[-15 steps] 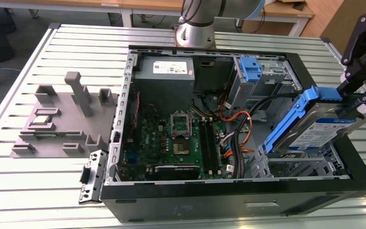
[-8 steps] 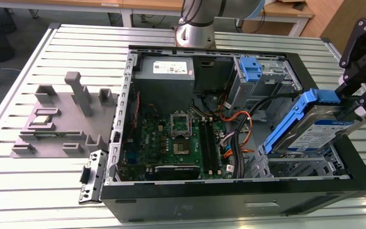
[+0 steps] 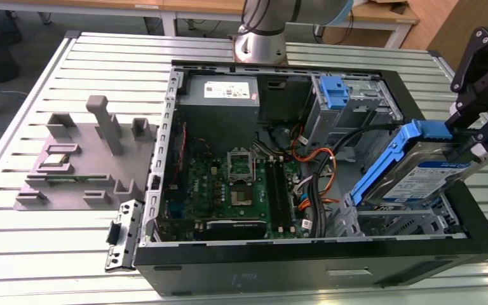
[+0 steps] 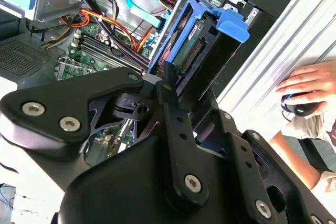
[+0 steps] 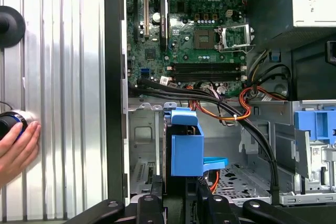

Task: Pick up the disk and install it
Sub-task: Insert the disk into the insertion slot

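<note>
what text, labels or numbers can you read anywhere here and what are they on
No text here can be quoted reliably.
White-and-blue label on the disk, held in the tool: print too small to read.
White sticker on the grey power-supply box: print too small to read.
White markings on the motherboard: small and blurred, not reliably readable.

Disk (image 3: 420,180): your silver drive in its blue carrier, white-and-blue label showing, tilted, clamped between the jaws.
</note>
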### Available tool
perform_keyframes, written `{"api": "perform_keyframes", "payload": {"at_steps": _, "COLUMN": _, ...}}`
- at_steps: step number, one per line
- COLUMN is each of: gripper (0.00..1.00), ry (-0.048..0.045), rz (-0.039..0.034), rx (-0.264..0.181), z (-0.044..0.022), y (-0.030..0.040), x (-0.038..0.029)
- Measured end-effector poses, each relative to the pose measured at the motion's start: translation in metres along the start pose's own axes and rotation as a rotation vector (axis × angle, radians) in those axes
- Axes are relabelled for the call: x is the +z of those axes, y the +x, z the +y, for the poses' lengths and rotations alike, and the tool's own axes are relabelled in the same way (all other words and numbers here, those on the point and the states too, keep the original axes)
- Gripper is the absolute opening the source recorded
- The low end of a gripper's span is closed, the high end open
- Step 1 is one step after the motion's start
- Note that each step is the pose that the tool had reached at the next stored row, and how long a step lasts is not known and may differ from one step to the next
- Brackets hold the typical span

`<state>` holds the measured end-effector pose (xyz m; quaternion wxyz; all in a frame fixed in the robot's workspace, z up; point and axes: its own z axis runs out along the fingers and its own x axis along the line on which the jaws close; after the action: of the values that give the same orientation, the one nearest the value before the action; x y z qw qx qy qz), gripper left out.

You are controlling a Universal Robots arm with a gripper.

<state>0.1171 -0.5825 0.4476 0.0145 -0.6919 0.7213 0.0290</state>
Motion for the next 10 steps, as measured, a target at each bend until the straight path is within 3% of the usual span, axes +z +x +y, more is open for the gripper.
{"api": "perform_keyframes", "payload": {"at_steps": 10, "gripper": 0.35, "ry": 0.0, "rz": -0.0001, "rx": 0.0, "z": 0.0001, "y": 0.0001, "x": 0.0018}}
